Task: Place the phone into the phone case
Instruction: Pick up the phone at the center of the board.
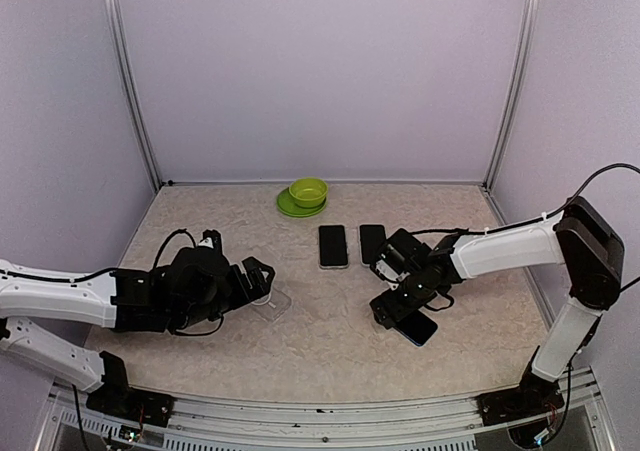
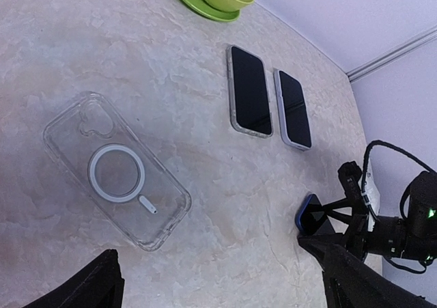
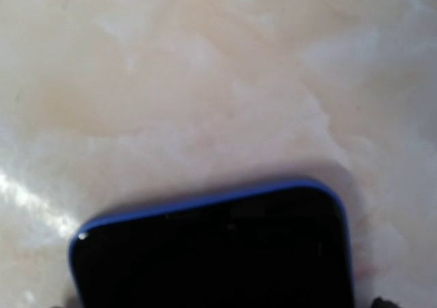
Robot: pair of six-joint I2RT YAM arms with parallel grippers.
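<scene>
While holding right gripper (image 1: 391, 310) spread wide and empty, hangs just above blue-rimmed flat black phone (image 3: 212, 253), apparently straddling its short end.

SITE: robotics lab test cell | ENCLOSURE: plain lavender wall panels (image 1: 320, 71) framed by aluminium posts (image 1: 128, 81) | BENCH: marble-pattern tabletop (image 1: 320, 356) | EQUIPMENT: left arm (image 1: 60, 301) and right arm (image 1: 510, 251) mounted at the near edge, cables (image 1: 600, 174) exposed

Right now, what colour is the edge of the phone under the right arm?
The phone has a blue edge, clearest in the right wrist view.
</scene>
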